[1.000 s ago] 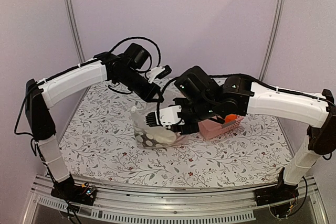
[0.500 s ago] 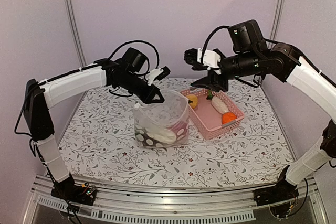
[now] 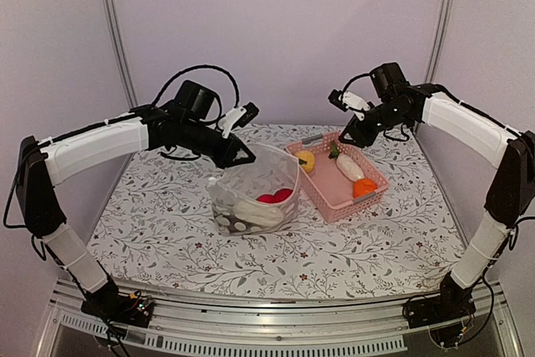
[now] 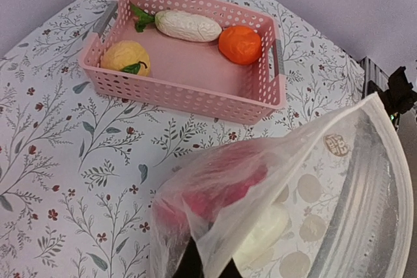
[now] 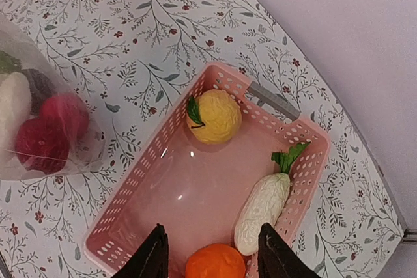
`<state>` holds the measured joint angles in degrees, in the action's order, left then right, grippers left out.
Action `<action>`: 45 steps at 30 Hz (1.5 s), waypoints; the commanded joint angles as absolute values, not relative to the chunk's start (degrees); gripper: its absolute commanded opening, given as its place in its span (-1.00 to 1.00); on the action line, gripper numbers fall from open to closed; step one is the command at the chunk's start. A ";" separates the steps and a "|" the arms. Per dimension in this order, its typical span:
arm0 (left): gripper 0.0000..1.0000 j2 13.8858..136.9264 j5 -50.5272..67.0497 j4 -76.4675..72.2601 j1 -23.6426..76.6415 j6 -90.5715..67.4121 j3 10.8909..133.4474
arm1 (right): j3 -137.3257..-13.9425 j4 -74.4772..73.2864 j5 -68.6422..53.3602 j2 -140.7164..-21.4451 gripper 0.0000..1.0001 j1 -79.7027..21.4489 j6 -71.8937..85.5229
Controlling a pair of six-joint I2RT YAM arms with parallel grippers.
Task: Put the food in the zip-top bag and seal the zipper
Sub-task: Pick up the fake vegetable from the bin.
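The clear zip-top bag (image 3: 255, 194) stands open mid-table; it also shows in the left wrist view (image 4: 280, 206). Inside lie red pieces (image 3: 276, 197) and a white piece (image 3: 255, 213). My left gripper (image 3: 242, 155) is shut on the bag's back rim and holds the mouth up. Its zipper strip cannot be made out. In the pink basket (image 3: 378, 176) lie a yellow fruit (image 5: 214, 116), a white radish (image 5: 262, 205) and an orange fruit (image 5: 218, 262). My right gripper (image 3: 347, 127) hovers open and empty above the basket's far end.
The basket (image 5: 130, 206) sits right of the bag on the flowered tablecloth (image 3: 150, 223). Purple walls and two metal posts (image 3: 113, 31) stand behind. The table's metal front rail (image 3: 267, 323) runs along the near edge.
My right arm has drawn back from over the bag to above the basket, empty. Red pieces now lie in the bag. My left gripper has kept its hold on the bag rim.
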<state>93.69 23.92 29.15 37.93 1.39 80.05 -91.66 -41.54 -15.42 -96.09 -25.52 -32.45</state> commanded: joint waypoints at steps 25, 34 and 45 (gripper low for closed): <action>-1.00 92.63 18.54 28.85 43.59 2.14 79.14 | -93.46 -39.12 8.26 -118.04 -0.07 -23.80 -22.41; -1.00 92.67 19.15 29.05 43.68 2.20 79.09 | -95.19 -39.19 10.86 -122.61 -0.04 -23.64 -21.73; -1.00 93.07 19.36 29.37 44.12 2.37 79.01 | -97.16 -39.44 10.78 -124.62 0.29 -23.69 -20.40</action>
